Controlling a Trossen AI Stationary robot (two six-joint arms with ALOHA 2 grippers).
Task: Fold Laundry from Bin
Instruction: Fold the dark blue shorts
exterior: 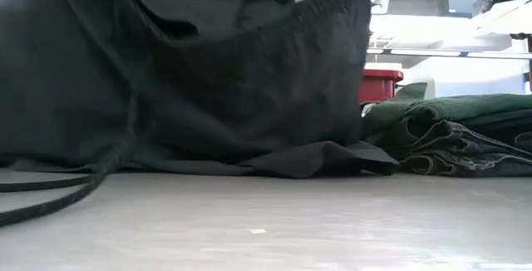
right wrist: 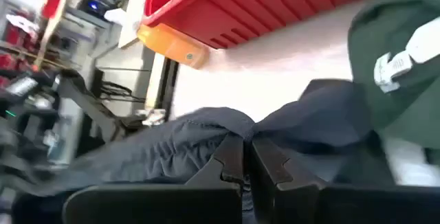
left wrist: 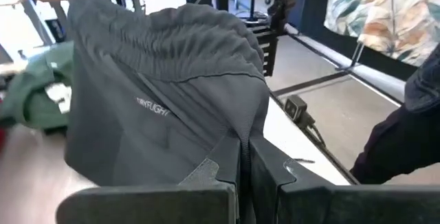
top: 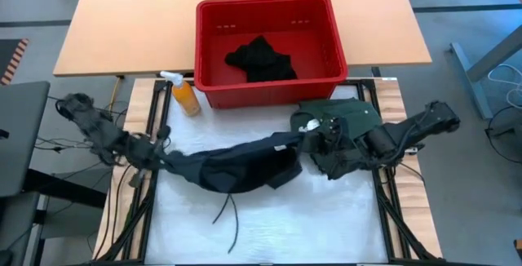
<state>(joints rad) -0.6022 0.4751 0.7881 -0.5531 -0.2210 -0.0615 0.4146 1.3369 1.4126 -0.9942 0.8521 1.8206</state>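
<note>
Both arms are holding one dark grey garment (top: 245,161) stretched between them over the white mat (top: 318,217). Left gripper (top: 163,158) is clamped on one end of its waistband, right gripper (top: 314,141) is clamped on the other end. The folded green piece (top: 342,117) lies just under the right arm. Red bin (top: 269,17) sits behind, a black garment (top: 261,59) inside. An orange spray bottle (top: 184,95) stands beside the bin.

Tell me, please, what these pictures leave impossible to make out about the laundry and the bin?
- Low view: the charcoal garment fills the frame, hiding both tools; only a sliver of the bin shows.
- High view: what kind of garment the black laundry in the bin is stays unclear.
</note>
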